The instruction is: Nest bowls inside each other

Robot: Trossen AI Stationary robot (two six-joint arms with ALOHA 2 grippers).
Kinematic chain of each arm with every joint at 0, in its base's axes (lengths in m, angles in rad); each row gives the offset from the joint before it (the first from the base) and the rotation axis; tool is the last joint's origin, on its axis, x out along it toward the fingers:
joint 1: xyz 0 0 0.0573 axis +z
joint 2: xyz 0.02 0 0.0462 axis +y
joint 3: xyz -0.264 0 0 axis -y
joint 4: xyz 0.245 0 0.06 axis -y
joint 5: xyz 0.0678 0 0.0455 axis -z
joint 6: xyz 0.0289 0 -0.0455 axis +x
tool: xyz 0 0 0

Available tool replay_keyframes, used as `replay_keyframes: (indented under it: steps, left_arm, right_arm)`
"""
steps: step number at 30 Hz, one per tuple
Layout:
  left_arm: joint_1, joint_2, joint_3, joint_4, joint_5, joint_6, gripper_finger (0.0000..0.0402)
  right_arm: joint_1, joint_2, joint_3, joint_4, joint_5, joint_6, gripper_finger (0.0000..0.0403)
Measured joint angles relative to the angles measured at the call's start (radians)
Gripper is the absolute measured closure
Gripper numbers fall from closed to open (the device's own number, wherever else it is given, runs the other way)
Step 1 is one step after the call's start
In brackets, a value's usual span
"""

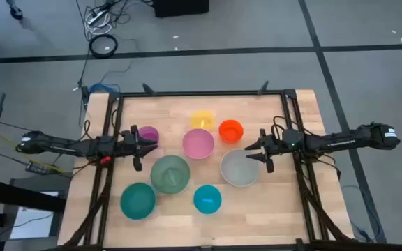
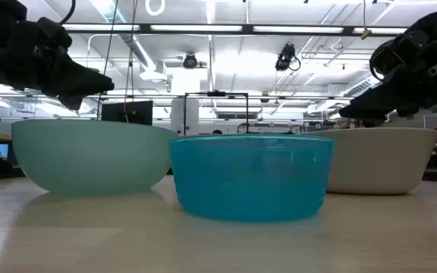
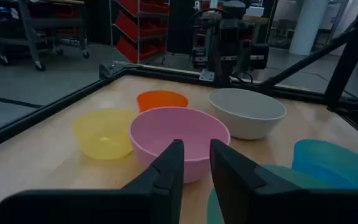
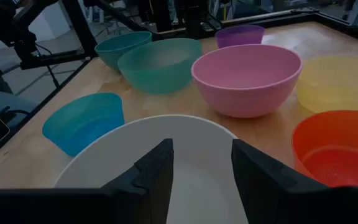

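Observation:
Eight bowls stand upright and apart on the wooden table: purple, yellow, orange, pink, sage green, grey-white, teal and blue. My left gripper hovers open beside the purple bowl, pointing at the pink bowl, with nothing between its fingers. My right gripper hangs open above the grey-white bowl's far right rim, clear of it.
A black frame runs along the table's far edge and down both sides. Bare wood lies along the near edge in front of the teal and blue bowls. In the low view the blue bowl stands nearest, hiding the bowls behind it.

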Motion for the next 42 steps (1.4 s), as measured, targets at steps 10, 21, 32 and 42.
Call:
replay_keyframes:
  steps: [10, 21, 32, 42]
  left_arm:
    - [0.000, 0.000, 0.000, 0.000, 0.000, 0.000, 0.0316]
    - [0.000, 0.000, 0.000, 0.000, 0.000, 0.000, 0.0316]
    - [0.000, 0.000, 0.000, 0.001, 0.000, 0.000, 0.0316]
    - [0.000, 0.000, 0.000, 0.147, 0.000, -0.040, 0.0316]
  right_arm:
    - [0.000, 0.000, 0.000, 0.000, 0.000, 0.000, 0.0250]
    - [0.000, 0.000, 0.000, 0.000, 0.000, 0.000, 0.0250]
    - [0.000, 0.000, 0.000, 0.062, 0.000, -0.080, 0.0250]
    - [0.001, 0.000, 0.004, 0.414, 0.000, 0.137, 0.0250]
